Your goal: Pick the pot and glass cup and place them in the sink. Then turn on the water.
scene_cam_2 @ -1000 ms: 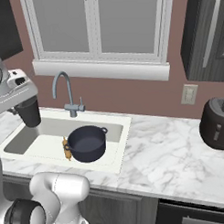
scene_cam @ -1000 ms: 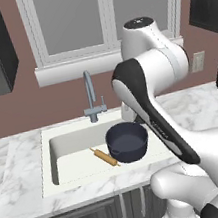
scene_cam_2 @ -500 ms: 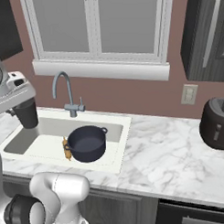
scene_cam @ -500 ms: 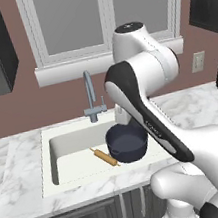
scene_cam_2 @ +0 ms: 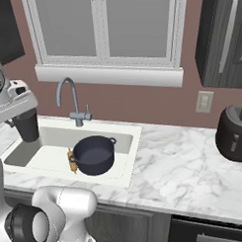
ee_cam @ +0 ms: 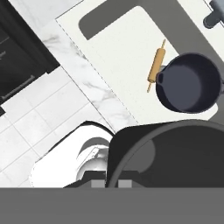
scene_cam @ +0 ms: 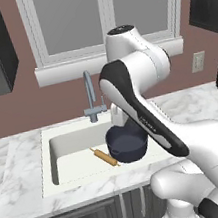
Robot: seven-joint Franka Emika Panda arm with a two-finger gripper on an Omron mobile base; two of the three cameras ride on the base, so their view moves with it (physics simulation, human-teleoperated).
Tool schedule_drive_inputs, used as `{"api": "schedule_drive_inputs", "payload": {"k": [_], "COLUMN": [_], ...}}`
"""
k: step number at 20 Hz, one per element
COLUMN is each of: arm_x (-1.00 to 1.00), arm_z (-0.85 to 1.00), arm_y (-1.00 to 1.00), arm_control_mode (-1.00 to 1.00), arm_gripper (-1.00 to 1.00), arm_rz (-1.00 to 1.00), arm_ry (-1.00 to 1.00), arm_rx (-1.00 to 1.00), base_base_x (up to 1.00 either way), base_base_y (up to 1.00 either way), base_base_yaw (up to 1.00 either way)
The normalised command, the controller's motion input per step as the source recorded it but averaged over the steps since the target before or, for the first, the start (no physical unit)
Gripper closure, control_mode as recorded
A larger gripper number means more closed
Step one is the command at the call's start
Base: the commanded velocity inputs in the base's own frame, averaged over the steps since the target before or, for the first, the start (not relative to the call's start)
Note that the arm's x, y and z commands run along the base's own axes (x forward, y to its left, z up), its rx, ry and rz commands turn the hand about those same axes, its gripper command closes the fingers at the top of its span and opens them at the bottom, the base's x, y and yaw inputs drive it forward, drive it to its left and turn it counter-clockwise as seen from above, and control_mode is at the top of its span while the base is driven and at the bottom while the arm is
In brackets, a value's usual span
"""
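- End effector [scene_cam_2: 25, 118]: closed on the glass cup [scene_cam_2: 26, 127], which hangs upright above the left end of the sink [scene_cam_2: 131, 157].
- Pot [scene_cam_2: 93, 154]: upright inside the sink, toward the basin's right end.
- Rolling pin [ee_cam: 156, 64]: lying on the sink floor, touching the pot's left side.
- Faucet [scene_cam_2: 71, 100]: on the desk [scene_cam_2: 184, 170] at the sink's far edge.
- Toaster [scene_cam_2: 234, 134]: near the desk's far right corner.

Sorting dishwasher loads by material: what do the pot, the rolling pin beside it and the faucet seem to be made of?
Pot: looks like dark navy enamelled or coated metal, matte with faint sheen. Rolling pin: probably wood, going by its tan-orange colour. Faucet: seems brushed grey metal, dull and even. As a render, the looks are only suggestive.
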Motion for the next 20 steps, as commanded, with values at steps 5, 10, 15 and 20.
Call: {"api": "schedule_drive_inputs", "payload": {"k": [5, 10, 15, 20], "arm_x": [0.07, 0.0, 0.04, 0.05], "arm_z": [-0.25, -0.28, -0.29, -0.2], "arm_y": [0.1, 0.07, 0.19, 0.22], "arm_control_mode": [-1.0, -1.0, -1.0, -1.0], "arm_gripper": [1.0, 1.0, 1.0, 1.0], "arm_rz": [0.0, 0.0, 0.0, 0.0], "arm_ry": [0.0, 0.0, 0.0, 0.0], "arm_rx": [0.0, 0.0, 0.0, 0.0], "base_base_x": [0.0, 0.0, 0.0, 0.0], "base_base_y": [0.0, 0.0, 0.0, 0.0], "base_base_yaw": [0.0, 0.0, 0.0, 0.0]}}
